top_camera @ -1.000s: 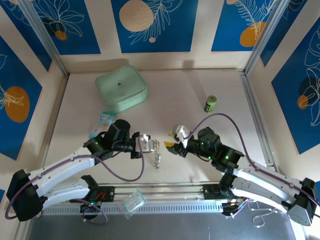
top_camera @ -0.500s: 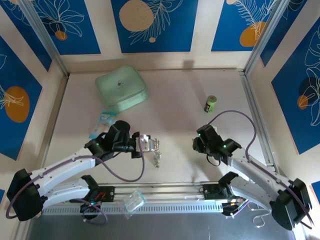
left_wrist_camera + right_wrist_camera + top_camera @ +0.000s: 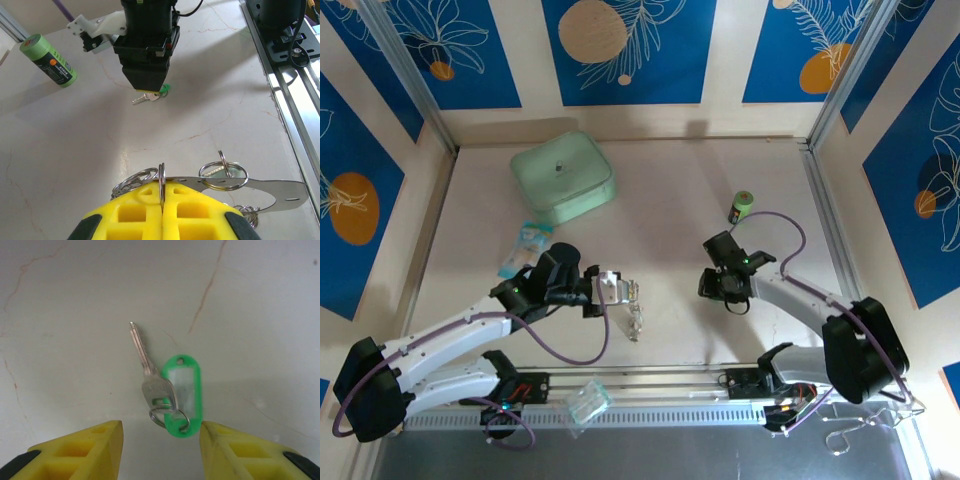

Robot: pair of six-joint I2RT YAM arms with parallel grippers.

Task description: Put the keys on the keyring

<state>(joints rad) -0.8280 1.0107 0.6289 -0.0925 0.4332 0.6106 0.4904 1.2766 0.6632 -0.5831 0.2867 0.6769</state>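
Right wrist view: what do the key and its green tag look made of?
The key looks like metal: pale silver with a dull sheen. The green tag looks like smooth, glossy plastic, with a whitish label window that is probably paper behind a clear cover.

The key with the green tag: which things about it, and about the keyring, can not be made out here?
- Top external view: the right gripper covers the key and green tag.
- Left wrist view: the same gripper hides part of the green tag; the left fingers cover the keyring's near part.
- Right wrist view: the stamp on the key's head is too blurred to read.
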